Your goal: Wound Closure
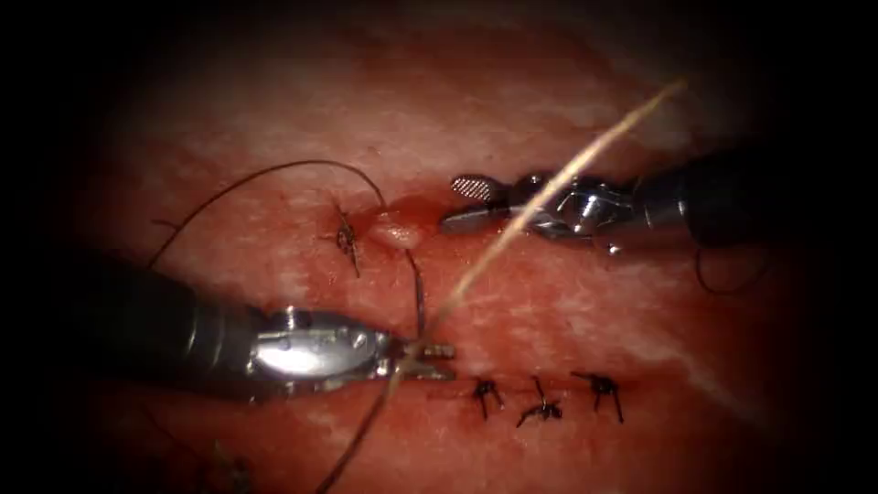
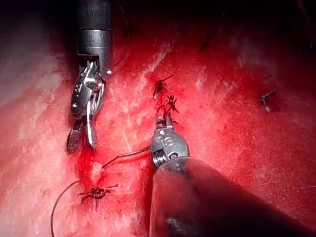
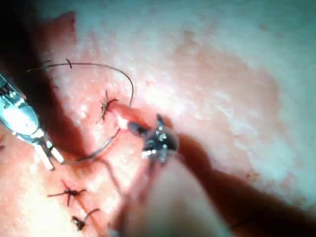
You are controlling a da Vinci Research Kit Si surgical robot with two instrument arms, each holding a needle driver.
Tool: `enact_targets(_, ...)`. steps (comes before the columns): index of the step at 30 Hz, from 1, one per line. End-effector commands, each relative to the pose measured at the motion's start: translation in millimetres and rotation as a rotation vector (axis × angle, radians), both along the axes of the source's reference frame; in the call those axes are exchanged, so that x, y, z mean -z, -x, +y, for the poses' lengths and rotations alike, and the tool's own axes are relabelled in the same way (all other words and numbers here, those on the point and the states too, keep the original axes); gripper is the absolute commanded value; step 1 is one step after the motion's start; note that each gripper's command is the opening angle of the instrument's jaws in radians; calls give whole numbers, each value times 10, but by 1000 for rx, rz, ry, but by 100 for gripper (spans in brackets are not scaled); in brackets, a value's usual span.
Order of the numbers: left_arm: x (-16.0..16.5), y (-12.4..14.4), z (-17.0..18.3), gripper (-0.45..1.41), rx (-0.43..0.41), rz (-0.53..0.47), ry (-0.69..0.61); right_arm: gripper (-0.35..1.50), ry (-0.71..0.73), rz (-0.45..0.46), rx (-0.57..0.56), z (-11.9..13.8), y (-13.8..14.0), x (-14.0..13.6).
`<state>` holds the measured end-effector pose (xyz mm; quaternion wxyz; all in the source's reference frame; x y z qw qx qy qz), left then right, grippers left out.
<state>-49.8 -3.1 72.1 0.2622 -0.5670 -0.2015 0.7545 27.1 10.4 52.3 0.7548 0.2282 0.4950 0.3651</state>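
Left tool (image 1: 430,359) comes in from nine o'clock, its jaws clamped on one end of the curved needle (image 1: 419,295), which rises toward twelve o'clock and enters the tissue (image 1: 274,110) at the small raised mound (image 1: 399,229) (the far end lies buried there). Open tissue stretches wide toward twelve o'clock, and the frame's edges fall dark. Dark thread (image 1: 274,172) arcs from the mound over toward ten o'clock, passing above a tied knot (image 1: 346,238) just beside the mound at its nine o'clock. A pale, blurred strand (image 1: 567,174) crosses diagonally from the left tool's tip up toward two o'clock. Three knotted stitches (image 1: 540,398) sit in a row along the closed cut, at four o'clock from the left tool's jaws. Right tool (image 1: 462,203) enters from three o'clock, its jaws parted a moderate way and holding nothing, tips just beside the mound at its right.
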Motion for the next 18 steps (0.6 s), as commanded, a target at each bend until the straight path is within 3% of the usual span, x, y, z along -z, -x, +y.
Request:
enact_targets(1,0,4,-7,-45,-10,24,55,135,-20,3,-2,-9,-4,-2)
enact_targets(5,15,1,-1,-45,-11,78,165,131,-68,10,-17,-10,2,4)
enact_targets(7,35,-10,19,-45,10,150,313,130,-116,38,-38,-5,13,16)
enact_targets(12,60,-30,59,-45,23,239,488,128,-189,83,-76,2,27,34)
enact_targets(18,75,-40,85,-45,38,311,593,121,-383,180,-124,0,27,53)
